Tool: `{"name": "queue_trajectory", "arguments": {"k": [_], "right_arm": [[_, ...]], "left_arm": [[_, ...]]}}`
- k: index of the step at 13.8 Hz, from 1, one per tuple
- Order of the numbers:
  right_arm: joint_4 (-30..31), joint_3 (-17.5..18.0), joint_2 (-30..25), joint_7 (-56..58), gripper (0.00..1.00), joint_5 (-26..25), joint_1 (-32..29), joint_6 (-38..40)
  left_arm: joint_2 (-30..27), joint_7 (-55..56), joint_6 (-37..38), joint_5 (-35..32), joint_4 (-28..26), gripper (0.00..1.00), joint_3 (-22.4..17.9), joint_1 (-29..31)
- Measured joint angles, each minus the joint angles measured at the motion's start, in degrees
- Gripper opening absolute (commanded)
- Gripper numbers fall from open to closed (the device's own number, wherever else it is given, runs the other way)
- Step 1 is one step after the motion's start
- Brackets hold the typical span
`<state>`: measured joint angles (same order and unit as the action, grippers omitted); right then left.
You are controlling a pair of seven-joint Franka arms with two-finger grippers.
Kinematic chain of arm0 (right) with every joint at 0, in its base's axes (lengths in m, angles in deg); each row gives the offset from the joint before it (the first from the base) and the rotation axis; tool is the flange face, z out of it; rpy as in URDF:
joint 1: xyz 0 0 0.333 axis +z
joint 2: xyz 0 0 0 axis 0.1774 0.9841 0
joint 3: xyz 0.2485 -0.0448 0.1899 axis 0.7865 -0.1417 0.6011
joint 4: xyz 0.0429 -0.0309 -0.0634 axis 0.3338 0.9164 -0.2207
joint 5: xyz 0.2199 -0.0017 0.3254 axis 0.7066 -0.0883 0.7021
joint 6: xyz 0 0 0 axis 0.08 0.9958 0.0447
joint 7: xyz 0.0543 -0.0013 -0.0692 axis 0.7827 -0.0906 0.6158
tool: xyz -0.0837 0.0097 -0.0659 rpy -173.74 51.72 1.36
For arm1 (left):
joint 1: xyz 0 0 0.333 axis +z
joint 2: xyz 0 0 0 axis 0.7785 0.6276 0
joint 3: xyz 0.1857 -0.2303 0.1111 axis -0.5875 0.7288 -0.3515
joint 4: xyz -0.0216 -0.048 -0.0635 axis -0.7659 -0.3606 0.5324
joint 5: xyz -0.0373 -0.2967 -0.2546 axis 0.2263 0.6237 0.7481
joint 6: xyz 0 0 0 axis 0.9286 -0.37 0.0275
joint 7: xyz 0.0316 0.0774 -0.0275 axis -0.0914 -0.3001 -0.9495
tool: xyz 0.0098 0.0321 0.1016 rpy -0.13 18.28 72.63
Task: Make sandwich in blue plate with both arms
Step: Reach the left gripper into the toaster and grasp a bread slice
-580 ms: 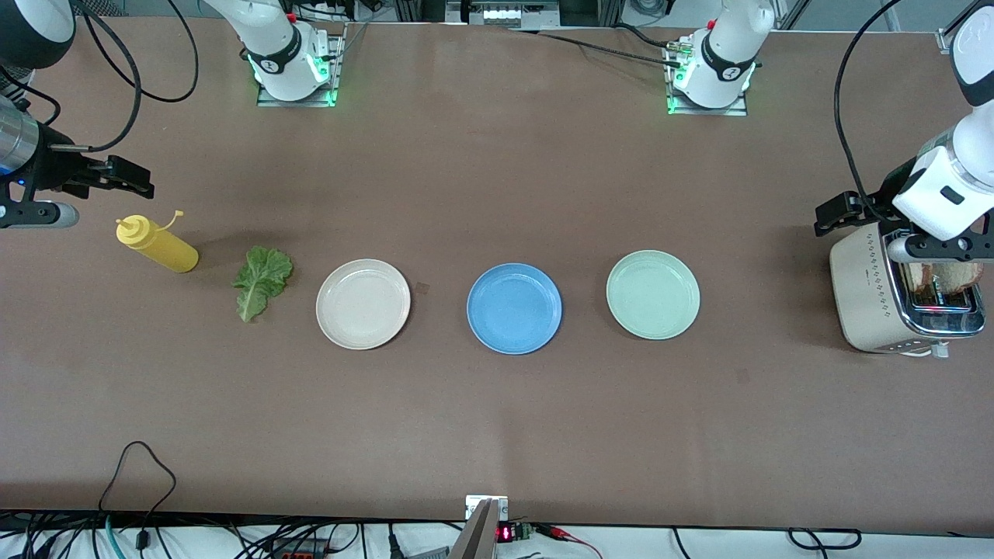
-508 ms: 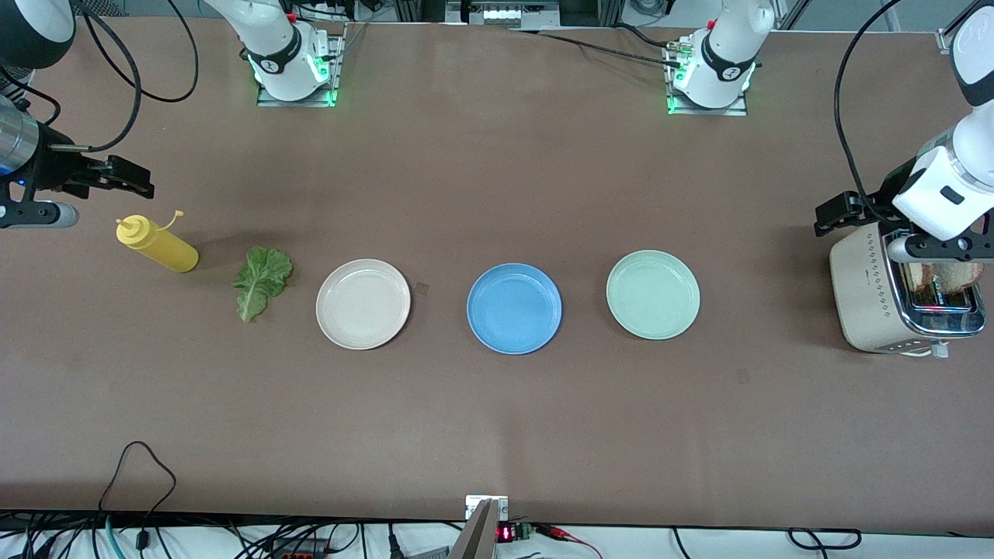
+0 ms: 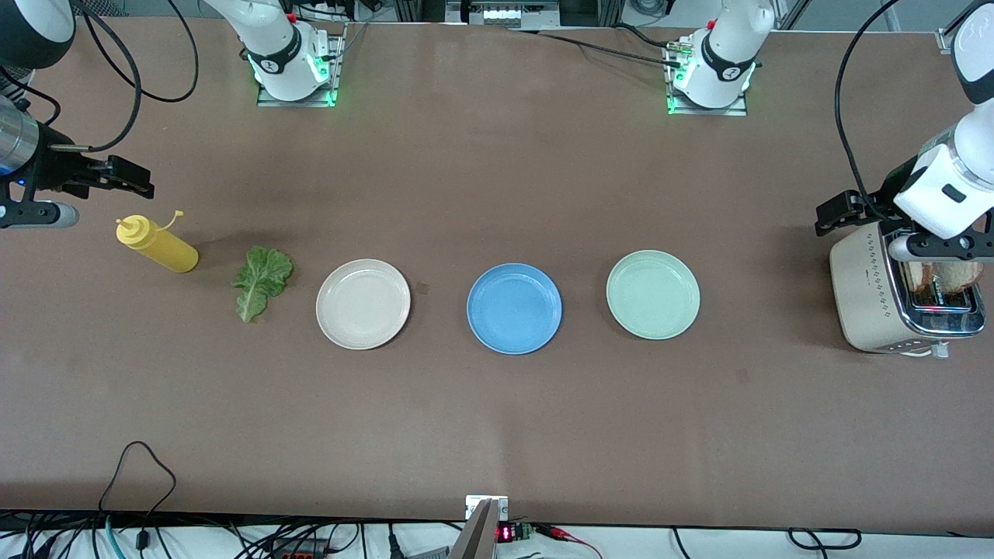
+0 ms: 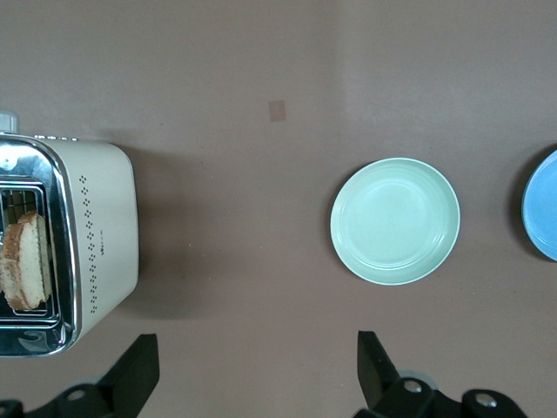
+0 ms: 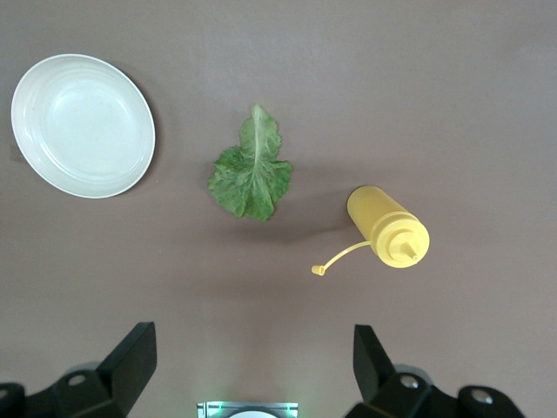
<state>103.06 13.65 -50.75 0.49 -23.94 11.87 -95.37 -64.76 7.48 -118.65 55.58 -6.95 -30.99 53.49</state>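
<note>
The blue plate (image 3: 514, 308) lies empty mid-table between two other plates; its edge also shows in the left wrist view (image 4: 544, 205). A made-up sandwich is out of view. Two tan bread slices (image 3: 943, 276) (image 4: 26, 261) stand in the toaster's slots. A crinkled green lettuce leaf (image 3: 262, 281) (image 5: 251, 170) lies flat toward the right arm's end. My left gripper (image 3: 835, 213) (image 4: 257, 370) hangs open and empty beside the toaster. Above the table by the yellow bottle, my right gripper (image 3: 128, 177) (image 5: 252, 366) is also open and empty.
A cream toaster (image 3: 874, 295) (image 4: 96, 235) stands at the left arm's end. A pale green plate (image 3: 652, 294) (image 4: 395, 220) and a cream plate (image 3: 363, 303) (image 5: 83, 124) flank the blue one. A yellow squeeze bottle (image 3: 158, 244) (image 5: 387, 226) lies beside the lettuce.
</note>
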Motion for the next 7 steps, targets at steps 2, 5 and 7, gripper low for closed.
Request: {"name": "queue_trajectory", "arguments": {"k": [2,5,7], "right_arm": [[0.0,0.0,0.0,0.0,1.0,0.0,0.0,0.0],[0.0,0.0,0.0,0.0,1.0,0.0,0.0,0.0],[0.0,0.1,0.0,0.0,1.0,0.0,0.1,0.0]], "left_arm": [[0.0,0.0,0.0,0.0,0.0,1.0,-0.3,0.2],[-0.1,0.1,-0.1,0.0,0.0,1.0,-0.7,2.5],[0.5,-0.3,-0.1,0.0,-0.1,1.0,-0.8,5.8]]}}
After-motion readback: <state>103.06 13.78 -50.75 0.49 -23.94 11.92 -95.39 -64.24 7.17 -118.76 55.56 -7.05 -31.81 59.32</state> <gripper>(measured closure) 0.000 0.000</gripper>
